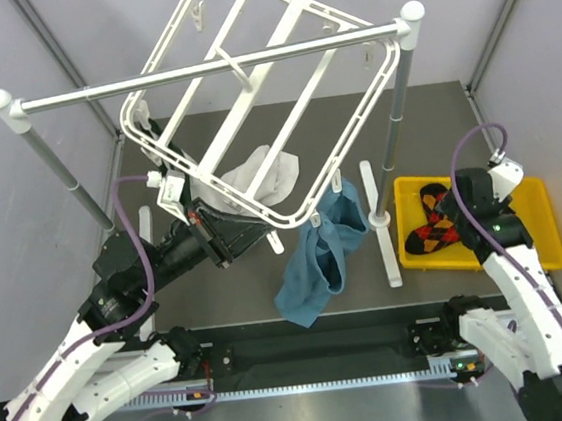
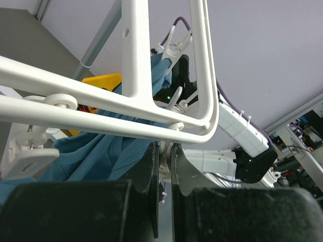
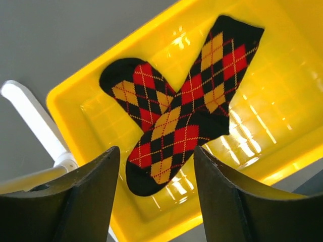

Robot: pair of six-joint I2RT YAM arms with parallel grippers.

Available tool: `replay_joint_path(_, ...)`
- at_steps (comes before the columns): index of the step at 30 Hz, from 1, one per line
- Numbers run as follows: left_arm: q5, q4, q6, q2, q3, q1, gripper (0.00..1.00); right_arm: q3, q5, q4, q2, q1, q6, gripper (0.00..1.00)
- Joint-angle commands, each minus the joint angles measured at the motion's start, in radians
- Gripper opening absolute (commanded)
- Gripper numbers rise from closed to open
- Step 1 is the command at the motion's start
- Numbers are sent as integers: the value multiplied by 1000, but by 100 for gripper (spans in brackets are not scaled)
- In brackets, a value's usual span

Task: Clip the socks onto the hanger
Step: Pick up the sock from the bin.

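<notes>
Socks (image 3: 181, 116): two argyle pcs, lying crossed in an X in the yellow tray (image 3: 282, 101) on the table's right side, well apart from the hanger (image 2: 136, 60). Neither is clipped yet.

Handling (judged): soft knit, light, limp. A sock will droop and fold when lifted, and won't slip much in the pads. No breakage risk. Since the two overlap, a pinch at the crossing would prob. lift both. Recommended grip pt: the upper sock's cuff end toward the tray's far corner, where it lies clear of the other sock. A cuff grip also leaves an edge free to feed into a clip.

R gripper (image 3: 155, 151): fingers spread, holding nothing, hovering above the socks w/ the crossing roughly between the tips. No contact visible.

L gripper (image 2: 164, 151): fingers pressed together just below the hanger's rounded corner. A thin white sliver shows between them; whether that is a clip or part of the rim cannot be told. Hanger sits steeply tilted off the rail (image 1: 206, 70), which suggests the L arm is steadying it.

Occupied clips: teal cloth (image 1: 311, 258) hangs from the near edge; white cloth (image 1: 262, 177) hangs inside the frame. Free clips visible along the far edge.

Status: early, pick-up stage. Next move needs a descent onto one cuff only.
</notes>
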Motion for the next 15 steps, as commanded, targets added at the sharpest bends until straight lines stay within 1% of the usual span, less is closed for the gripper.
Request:
replay_joint_path(1,-22,-36,23,16,32,-1,0,-39,-293,113,80,-104,-49,59)
replay_joint_path(2,-22,-36,23,16,32,0,0,-45,-302,105,123,-106,-37,59)
replay_joint_path(4,-15,-36,24,24,36,0,0,-77,-321,107,143,-106,4,57)
replay_joint_path(10,-6,-36,21,9,32,0,0,-181,-333,189,125,-106,84,57)
replay_joint_path(13,-17,-36,18,-5,24,0,0,-226,-338,220,145,-106,126,56)
replay_joint_path(15,-8,-39,16,-8,28,-1,0,-241,-315,242,182,-106,153,57)
